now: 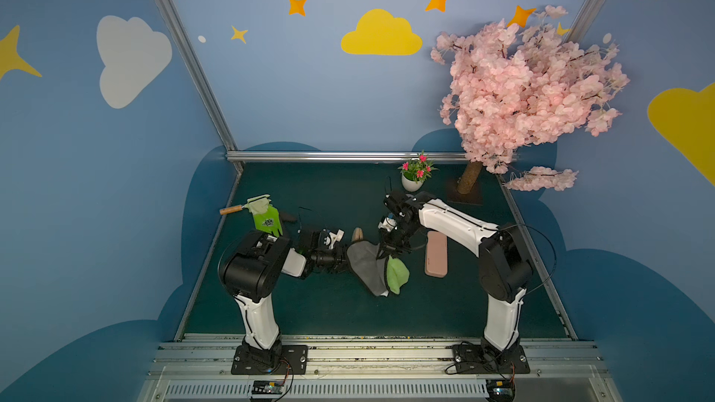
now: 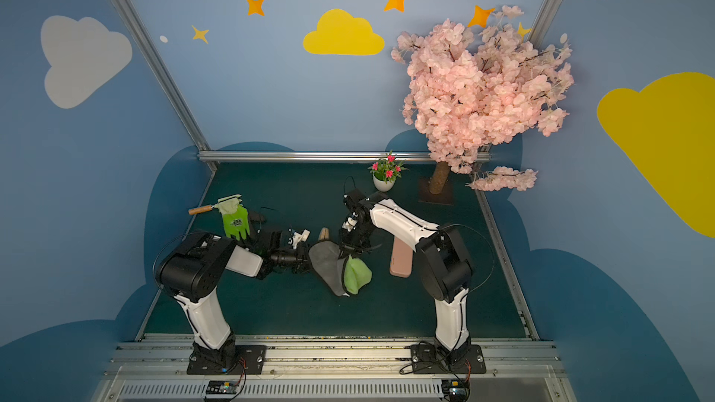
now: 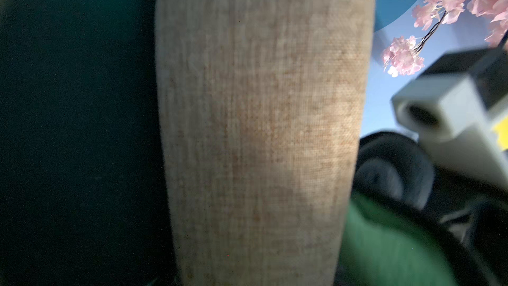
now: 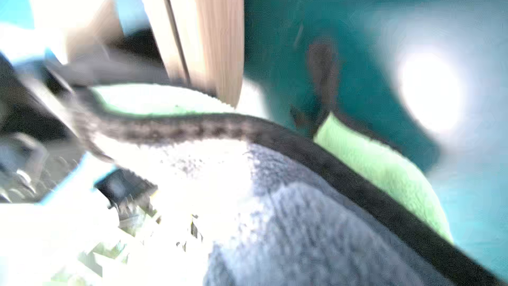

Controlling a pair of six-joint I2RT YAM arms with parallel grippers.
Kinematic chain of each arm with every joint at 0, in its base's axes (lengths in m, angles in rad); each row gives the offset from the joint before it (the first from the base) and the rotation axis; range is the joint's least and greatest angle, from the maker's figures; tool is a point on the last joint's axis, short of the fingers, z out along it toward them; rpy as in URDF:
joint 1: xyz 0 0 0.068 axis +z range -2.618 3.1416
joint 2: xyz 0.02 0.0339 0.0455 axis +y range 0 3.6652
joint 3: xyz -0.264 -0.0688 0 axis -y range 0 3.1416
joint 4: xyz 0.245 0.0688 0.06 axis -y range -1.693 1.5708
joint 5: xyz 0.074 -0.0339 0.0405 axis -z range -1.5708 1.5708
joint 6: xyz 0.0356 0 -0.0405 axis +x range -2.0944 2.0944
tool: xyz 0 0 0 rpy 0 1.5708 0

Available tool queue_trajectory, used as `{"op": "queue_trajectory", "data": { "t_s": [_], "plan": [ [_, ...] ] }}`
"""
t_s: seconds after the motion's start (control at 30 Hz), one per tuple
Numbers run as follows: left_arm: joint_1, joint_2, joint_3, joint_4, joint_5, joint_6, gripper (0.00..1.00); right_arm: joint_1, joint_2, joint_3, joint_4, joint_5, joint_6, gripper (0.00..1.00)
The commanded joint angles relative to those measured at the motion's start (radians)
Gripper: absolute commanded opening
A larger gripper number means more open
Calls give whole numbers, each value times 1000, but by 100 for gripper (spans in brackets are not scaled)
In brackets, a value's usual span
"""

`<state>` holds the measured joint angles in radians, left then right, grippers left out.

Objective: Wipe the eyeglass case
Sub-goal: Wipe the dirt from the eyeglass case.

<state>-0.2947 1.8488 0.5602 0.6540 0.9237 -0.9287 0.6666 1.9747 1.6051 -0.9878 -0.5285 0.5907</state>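
In both top views the left gripper (image 1: 343, 257) reaches in low across the middle of the dark green surface (image 1: 309, 303). Its jaws are closed on a beige woven-fabric eyeglass case (image 1: 357, 233). Only one rounded end of the case shows, poking out past the cloth toward the back wall. A grey and light-green cloth with a dark edge (image 1: 367, 268) is draped over the rest of the case and trails down to the surface. The right gripper (image 1: 388, 252) points down at the cloth's upper fold, jaws closed on it. A pink oblong case (image 1: 436, 253) lies flat nearby, partly under the right arm. A green work glove (image 1: 267, 220) and a wooden-handled tool (image 1: 232, 210) lie near the left edge.

In the left wrist view the eyeglass case (image 3: 261, 133) fills the middle, very close, its weave plain. The cloth's green side (image 3: 384, 243) sits against it. The jaws themselves do not show.

The right wrist view is blurred and overexposed. The cloth (image 4: 316, 215) lies directly below the camera, showing its grey face, dark edge and green side. The eyeglass case (image 4: 220, 37) rises behind the cloth, touching it.
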Motion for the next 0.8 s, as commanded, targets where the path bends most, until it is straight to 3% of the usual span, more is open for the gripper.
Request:
{"op": "queue_trajectory", "data": {
  "t_s": [0.0,0.1,0.2,0.37,0.53,0.63,0.77],
  "plan": [
    [3,-18,-9,-158,-32,63,3,5,81,86,-69,123,-4,0],
    [2,5,-8,-155,-28,75,3,18,108,91,-87,125,-19,0],
    [2,40,3,-118,-25,64,3,67,45,33,-91,138,-60,0],
    [-7,87,46,-77,-33,31,3,117,-73,-128,-1,-8,-51,0],
    [-18,86,50,-74,-51,25,3,184,-165,-179,40,-78,-20,0],
    [-18,80,32,-74,-45,28,3,133,-230,-201,40,-52,-9,0],
    [-20,66,15,-78,-36,33,3,-14,-284,-202,32,2,-6,0]
  ]
}}
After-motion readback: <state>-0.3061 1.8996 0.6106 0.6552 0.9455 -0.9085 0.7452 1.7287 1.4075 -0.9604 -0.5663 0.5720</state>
